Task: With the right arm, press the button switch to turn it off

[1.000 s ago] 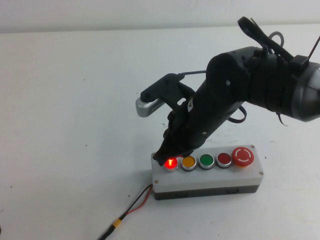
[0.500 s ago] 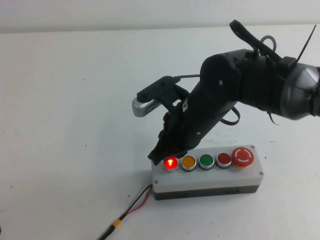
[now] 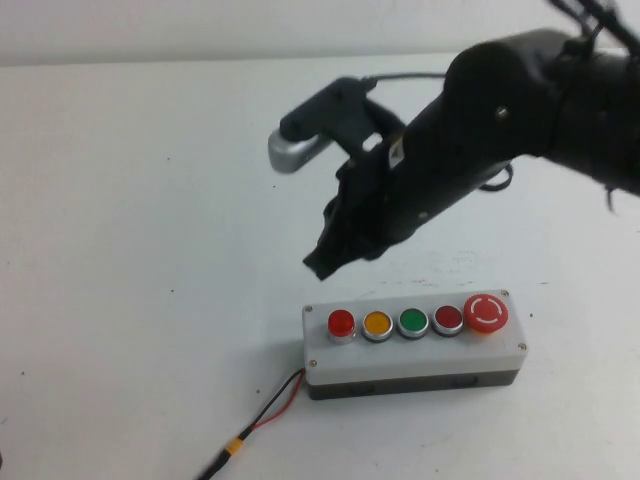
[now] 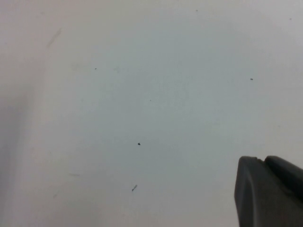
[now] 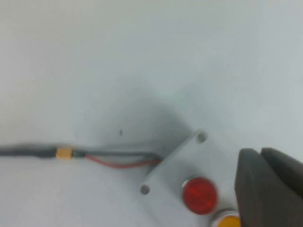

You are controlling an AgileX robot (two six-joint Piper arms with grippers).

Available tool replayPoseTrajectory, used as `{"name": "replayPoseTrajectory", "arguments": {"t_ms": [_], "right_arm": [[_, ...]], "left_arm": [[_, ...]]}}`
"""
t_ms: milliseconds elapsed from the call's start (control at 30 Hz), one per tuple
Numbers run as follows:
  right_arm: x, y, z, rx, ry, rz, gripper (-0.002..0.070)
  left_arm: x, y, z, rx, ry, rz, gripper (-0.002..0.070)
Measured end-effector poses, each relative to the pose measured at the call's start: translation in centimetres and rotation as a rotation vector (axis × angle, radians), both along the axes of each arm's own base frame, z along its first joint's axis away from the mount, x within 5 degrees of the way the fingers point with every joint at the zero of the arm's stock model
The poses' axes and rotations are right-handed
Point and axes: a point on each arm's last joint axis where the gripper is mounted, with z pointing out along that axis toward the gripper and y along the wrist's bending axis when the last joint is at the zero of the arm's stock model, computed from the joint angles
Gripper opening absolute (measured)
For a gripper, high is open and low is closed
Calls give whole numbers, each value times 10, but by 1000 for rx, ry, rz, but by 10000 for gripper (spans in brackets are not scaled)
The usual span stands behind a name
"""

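The button switch (image 3: 341, 323) is a small round red button with a silver rim, unlit, at the left end of the white button box (image 3: 414, 355), next to the orange button (image 3: 377, 324). It also shows in the right wrist view (image 5: 200, 195), unlit. My right gripper (image 3: 322, 262) is shut and empty, its pointed black tip raised well above and behind the red button, not touching it. In the right wrist view its fingers (image 5: 265, 189) are pressed together. My left gripper (image 4: 270, 189) shows only in the left wrist view, shut over bare white table.
The box also carries a green button (image 3: 413, 322), a darker red button (image 3: 448, 319) and a big red mushroom stop button (image 3: 486, 313). A red and black cable (image 3: 262, 420) with an orange tag runs from the box's left end toward the front edge.
The red button was glowing with my right gripper tip pressing on it. Now the light is off and the right gripper has lifted up and away from the box.
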Motion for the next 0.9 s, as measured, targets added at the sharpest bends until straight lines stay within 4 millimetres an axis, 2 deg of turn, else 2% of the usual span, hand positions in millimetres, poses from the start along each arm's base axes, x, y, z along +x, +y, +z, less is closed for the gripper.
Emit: {"name": "replayPoseTrajectory", "arguments": {"t_ms": [100,200,300,400,500,700,900], "right_arm": [[-15,-19,50,60,-124,-28,-15],[-38,-48,95,82,-224,-89,-15],[-64,-78,127,98,-298,-151,-15],[-92,-105,142,147,-356,-175,-15],[-122,-131,138,193,-372,-196,-16],[-178,-180,92,217,-369,-214,-16],[-212,-209,65,236,-386,-216,-16]], "left_arm": [[0,0,0,0,0,0,-2],[0,0,0,0,0,0,-2],[0,0,0,0,0,0,-2],[0,0,0,0,0,0,-2],[0,0,0,0,0,0,-2],[0,0,0,0,0,0,-2],[0,0,0,0,0,0,-2]]}}
